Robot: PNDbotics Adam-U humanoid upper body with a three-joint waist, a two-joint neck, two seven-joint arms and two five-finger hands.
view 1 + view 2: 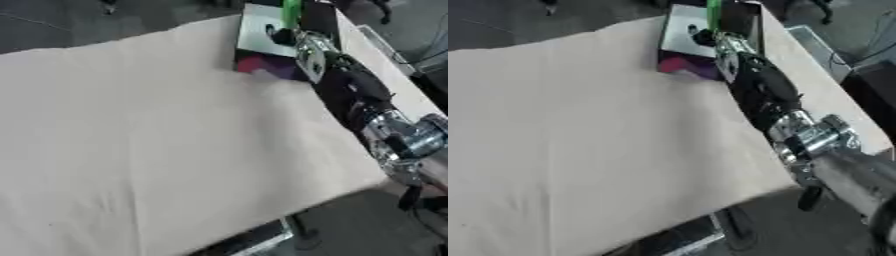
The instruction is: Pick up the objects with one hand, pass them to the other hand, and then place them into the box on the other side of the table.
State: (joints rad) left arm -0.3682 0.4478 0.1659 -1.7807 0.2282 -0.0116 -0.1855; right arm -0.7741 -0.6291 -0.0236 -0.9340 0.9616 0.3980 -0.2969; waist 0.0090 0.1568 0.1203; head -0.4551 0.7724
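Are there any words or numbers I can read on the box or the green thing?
None can be read. The box shows only a purple side and a white inside. The green thing at the right hand is plain.

One robot arm (763, 95) enters from the right side of the frame. One box (262, 30) with a magenta side sits at the upper right. One green object (291, 11) shows above it. One table (157, 140), covered in beige, fills the frame.
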